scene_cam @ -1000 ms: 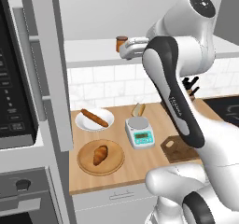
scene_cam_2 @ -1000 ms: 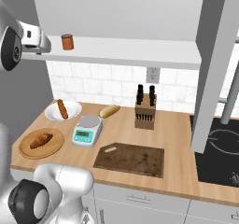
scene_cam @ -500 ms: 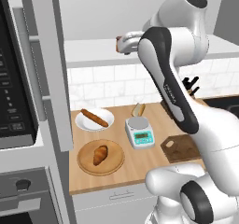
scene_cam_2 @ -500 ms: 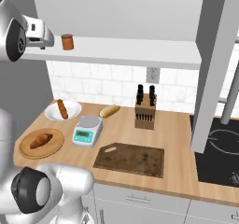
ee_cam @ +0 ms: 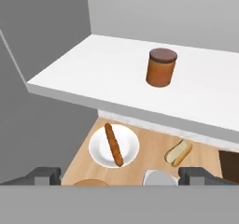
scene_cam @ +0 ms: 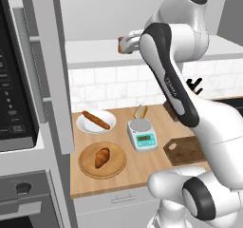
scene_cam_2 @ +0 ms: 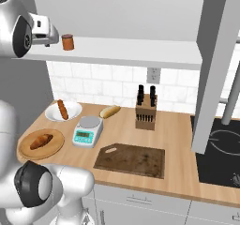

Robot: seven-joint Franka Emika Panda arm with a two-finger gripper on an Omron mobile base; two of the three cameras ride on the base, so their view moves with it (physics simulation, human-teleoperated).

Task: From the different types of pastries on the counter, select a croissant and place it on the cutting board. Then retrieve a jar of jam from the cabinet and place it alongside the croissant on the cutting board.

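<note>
The jar of jam stands upright on the white cabinet shelf, and it also shows at the shelf's left end. My gripper is open, level with the shelf and short of the jar, with nothing between its fingers; its hand hovers just left of the jar. The croissant lies on a round light-wood plate at the counter's front left. The dark cutting board lies bare near the counter's front edge.
A stick pastry lies on a white plate, and a pale bun sits by the wall. A kitchen scale and a knife block stand on the counter. The grey cabinet door hangs open at right; the microwave is at left.
The arm's upper links have swung and the hand has edged slightly along the shelf front toward the jar. The jaws stay open and the objects have not moved.
</note>
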